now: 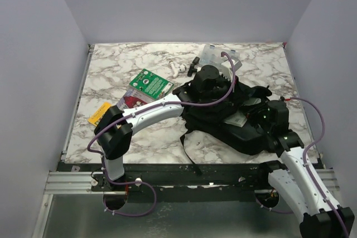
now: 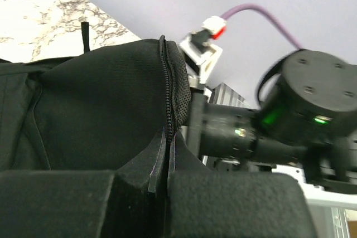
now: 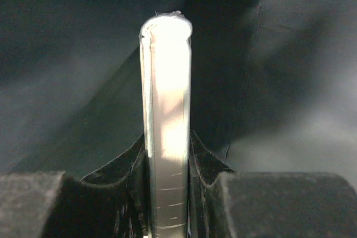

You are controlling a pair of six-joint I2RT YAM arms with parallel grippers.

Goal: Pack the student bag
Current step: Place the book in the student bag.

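**Bag mouth held up, flat item going in**

The student bag (image 1: 218, 127) is slumping on the counter (image 1: 150, 137), directly beneath both grippers. The left gripper (image 2: 167, 179) is clamping shut on a thin fold of the bag's fabric. The zip edge (image 2: 165, 82) is running up and away from its fingertips. Judging by the raised lip, it is lifting that edge to hold the mouth open for the other arm.

The right gripper (image 3: 166, 188) is pinching a flat pale item (image 3: 166, 82), which is standing edge-on and upright between its fingers. Dark bag lining is surrounding the item ahead and to both sides, so this gripper is probably reaching inside the bag, with the item not yet released. I cannot tell what the item is.

A clear plastic box (image 1: 215, 55) is sitting just beyond the left gripper. A green book (image 1: 148, 83) is lying off to its left, beside the arm. Both are likely waiting to be packed.
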